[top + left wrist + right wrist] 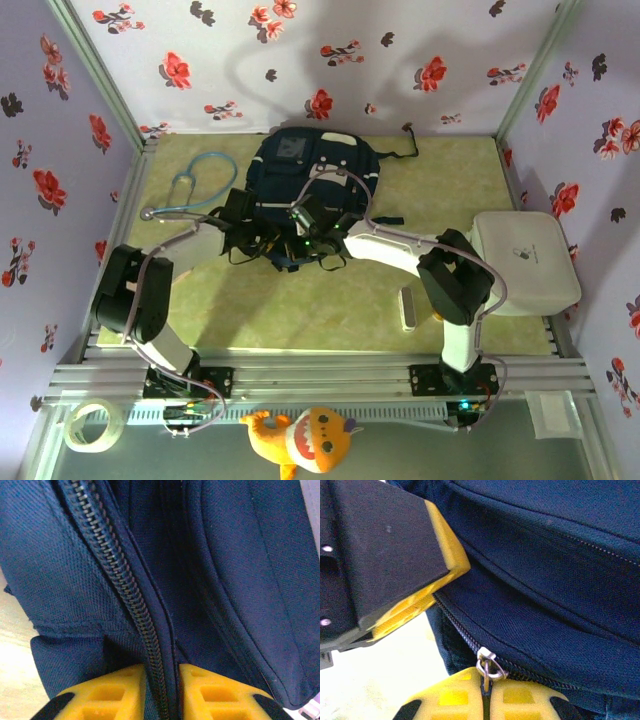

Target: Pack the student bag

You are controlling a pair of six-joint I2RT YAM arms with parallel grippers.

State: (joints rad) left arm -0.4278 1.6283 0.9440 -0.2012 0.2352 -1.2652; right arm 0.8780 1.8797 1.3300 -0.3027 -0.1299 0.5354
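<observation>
The student bag (315,180), a dark navy backpack, lies at the back middle of the table. My left gripper (250,228) is at its near left edge. In the left wrist view this gripper (162,672) is closing on a fold of navy fabric carrying the zipper (115,575). My right gripper (298,228) sits just to the right of it at the bag's near edge. In the right wrist view this gripper (486,680) is shut on the metal zipper pull (489,666), and the left gripper's yellow finger (445,545) shows close by at upper left.
A blue stethoscope (195,185) lies left of the bag. A white rounded case (525,260) sits at the right edge, with a small white object (407,308) in front of it. A tape roll (90,425) and an orange plush toy (300,440) lie below the rail.
</observation>
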